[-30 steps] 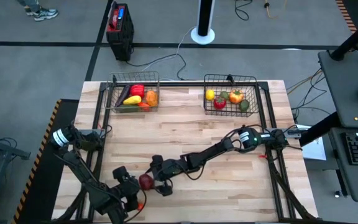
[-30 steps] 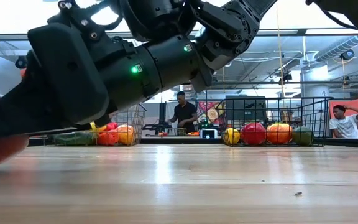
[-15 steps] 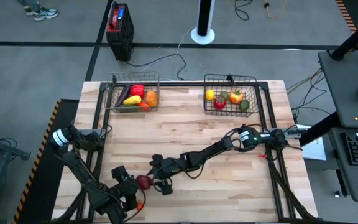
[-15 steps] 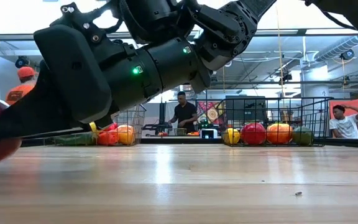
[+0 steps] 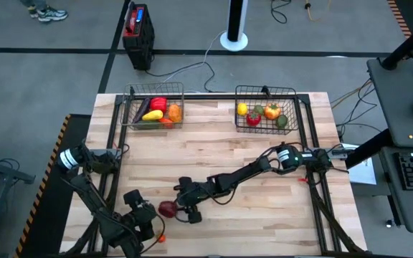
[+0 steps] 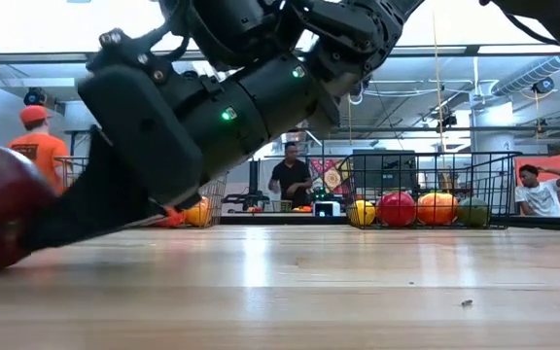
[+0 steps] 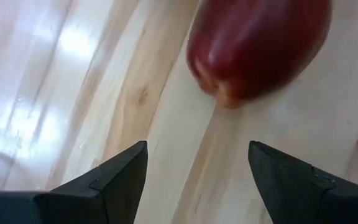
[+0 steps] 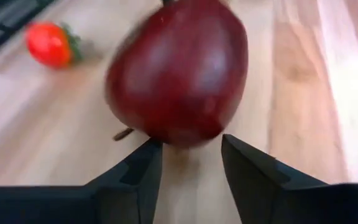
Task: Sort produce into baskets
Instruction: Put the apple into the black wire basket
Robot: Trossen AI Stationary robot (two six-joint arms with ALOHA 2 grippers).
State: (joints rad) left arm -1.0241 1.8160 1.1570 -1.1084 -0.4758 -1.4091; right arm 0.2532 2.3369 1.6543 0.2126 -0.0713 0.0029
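**Right gripper at the dark red apple, near edge of the table**

The right gripper (image 5: 180, 212) lies low over the near part of the table (image 5: 221, 154), its two fingers (image 8: 132, 177) set either side of a dark red apple (image 5: 168, 209). In the right wrist view the fingertips reach the fruit's lower flanks; whether they actually press on it cannot be told. The apple rests on the wood, and in the low view it sits at the far left with the arm's dark body slanting down to it.

Just beside the apple on its other side is the left gripper (image 5: 147, 213), its fingers spread wide apart and holding nothing, the apple ahead of them on the boards.

A small red strawberry (image 8: 51, 43) lies on the table near the apple.

Along the far edge stand the two baskets. The left basket (image 5: 129, 107) holds red, yellow and orange pieces; the right basket (image 5: 293, 107) holds yellow, red, orange and green ones.
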